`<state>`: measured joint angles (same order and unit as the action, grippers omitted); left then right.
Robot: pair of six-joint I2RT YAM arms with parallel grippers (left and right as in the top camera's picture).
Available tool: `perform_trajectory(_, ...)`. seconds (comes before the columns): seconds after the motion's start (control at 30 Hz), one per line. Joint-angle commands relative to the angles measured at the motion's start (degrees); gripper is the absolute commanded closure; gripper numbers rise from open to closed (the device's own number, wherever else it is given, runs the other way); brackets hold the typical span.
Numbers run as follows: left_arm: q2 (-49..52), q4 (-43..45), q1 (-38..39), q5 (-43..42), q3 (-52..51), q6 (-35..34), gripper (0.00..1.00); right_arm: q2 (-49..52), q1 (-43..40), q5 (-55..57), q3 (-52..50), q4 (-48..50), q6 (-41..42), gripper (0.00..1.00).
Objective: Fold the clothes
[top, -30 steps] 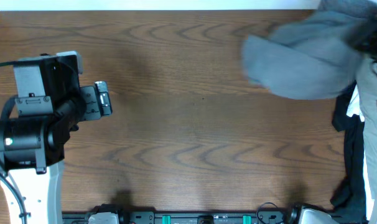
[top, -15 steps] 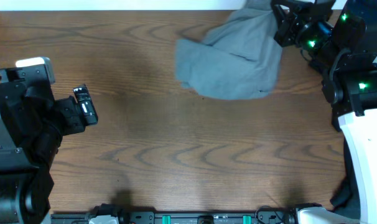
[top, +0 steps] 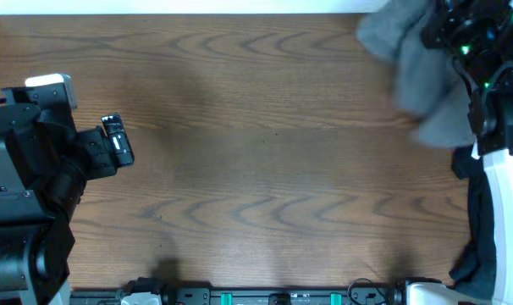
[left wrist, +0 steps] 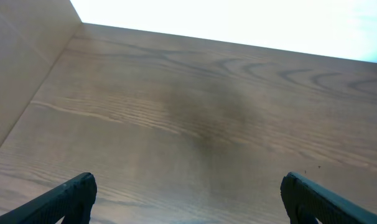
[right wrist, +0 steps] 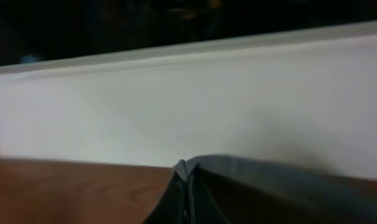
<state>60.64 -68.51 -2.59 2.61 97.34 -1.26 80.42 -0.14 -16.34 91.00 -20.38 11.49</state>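
The two dark fingers (left wrist: 73, 194) of the left gripper (left wrist: 188, 190) are spread wide apart. Nothing is held between them. Only the brown wooden table (top: 265, 169) is seen under them. This gripper is found at the left side of the table.

The fingers of the right gripper (top: 434, 30) can be seen, with cloth at their tips. In the right wrist view, the two dark fingers are pressed together in one thin line with no gap. So these fingers are taken to be squeezed tight on the cloth.

The cloth is the soft grey woven shorts (top: 417, 76). From above they are seen as a blurry grey heap, bunched up and not laid flat. No legs, pockets or waistband can be picked out. One part is spread along the far edge of the table. A longer part reaches toward the near side and ends in a round lump.

The shorts are at the far right corner of the table, touching the right gripper. They are at least partly lifted off the wood. They are well apart from the left fingers, with bare wood in between.
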Motion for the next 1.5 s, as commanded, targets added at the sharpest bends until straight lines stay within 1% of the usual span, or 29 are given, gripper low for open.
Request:
perform_trajectory(0.0,-0.2,0.6,-0.2,0.9,0.4,0.1,0.04,5.1,8.1,-16.1,2.2,-0.2,-0.6,0.99)
perform_trajectory(0.17,-0.2,0.9,-0.2,0.9,0.4,0.1,0.04,15.5,21.1,-21.3,2.2,-1.6,-1.6,0.99)
perform_trajectory(0.2,-0.2,0.9,-0.2,0.9,0.4,0.1,0.04,16.7,22.8,-21.6,2.2,-2.1,-2.6,0.87)
perform_trajectory(0.27,-0.2,0.6,-0.2,0.9,0.4,0.1,0.04,18.4,24.9,-20.8,2.2,-4.3,-5.0,0.47)
perform_trajectory(0.3,-0.2,0.3,-0.2,0.9,0.4,0.1,0.04,18.9,25.2,-18.9,2.2,-5.7,-5.6,0.39)
perform_trajectory(0.33,-0.1,0.0,-0.2,0.9,0.4,0.1,0.04,18.9,25.1,-16.6,2.2,-6.8,-5.6,0.35)
perform_trajectory(0.47,0.7,-1.6,-0.2,0.9,0.4,0.1,0.03,18.4,21.9,-5.5,2.2,-10.2,-5.6,0.25)
perform_trajectory(0.53,1.6,-2.4,-0.2,0.9,0.4,0.1,0.03,18.3,19.8,-2.0,2.2,-11.8,-5.6,0.21)
perform_trajectory(0.6,2.8,-3.3,-0.2,0.7,0.4,-0.2,0.03,18.5,17.8,0.7,2.2,-14.5,-5.5,0.19)
perform_trajectory(0.73,5.7,-4.6,-0.2,-2.7,0.4,-0.1,0.03,20.5,14.8,3.1,2.1,-20.9,-4.2,0.17)
perform_trajectory(0.83,7.8,-4.8,-0.2,-3.7,0.4,-0.1,0.03,24.2,13.8,5.5,2.0,-25.0,-4.2,0.11)
perform_trajectory(0.87,8.4,-4.8,-0.2,-3.7,0.4,-0.1,0.03,25.6,13.6,6.5,2.0,-25.5,-4.3,0.11)
perform_trajectory(0.93,9.3,-4.8,-0.2,-3.7,0.4,-0.1,0.03,28.7,13.5,6.8,2.0,-25.4,-5.0,0.11)
perform_trajectory(1.0,9.9,-4.8,-0.2,-3.7,0.4,-0.1,0.03,31.9,13.5,2.4,2.0,-24.9,-8.5,0.14)
perform_trajectory(1.1,10.2,-4.8,-0.2,-3.7,0.4,-0.1,0.03,34.4,14.0,-8.2,2.0,-24.9,-12.7,0.21)
perform_trajectory(1.13,10.2,-4.8,-0.2,-3.7,0.4,-0.1,0.03,34.8,14.4,-11.1,2.0,-24.9,-13.8,0.26)
perform_trajectory(1.2,10.1,-4.8,-0.2,-3.7,0.4,-0.1,0.03,34.8,15.4,-13.0,2.0,-24.6,-14.6,0.31)
perform_trajectory(1.23,10.1,-4.8,-0.2,-3.7,0.4,-0.1,0.03,34.7,16.0,-12.2,2.0,-24.3,-14.6,0.36)
perform_trajectory(1.27,10.1,-4.7,-0.2,-3.7,0.4,-0.1,0.03,34.6,16.6,-11.2,2.0,-24.1,-14.6,0.45)
perform_trajectory(1.3,10.1,-4.7,-0.2,-3.7,0.4,-0.1,0.03,34.6,17.1,-9.9,2.1,-23.9,-14.6,0.58)
perform_trajectory(1.33,10.1,-4.8,-0.2,-3.7,0.4,-0.1,0.03,34.6,17.5,-8.3,2.1,-23.8,-14.3,0.68)
perform_trajectory(1.4,10.1,-4.8,-0.2,-3.7,0.4,-0.1,0.03,34.6,18.1,-4.5,2.1,-24.0,-13.0,0.80)
perform_trajectory(1.47,10.1,-4.8,-0.2,-3.7,0.4,-0.1,0.03,33.9,18.2,-2.7,2.2,-24.4,-12.2,0.87)
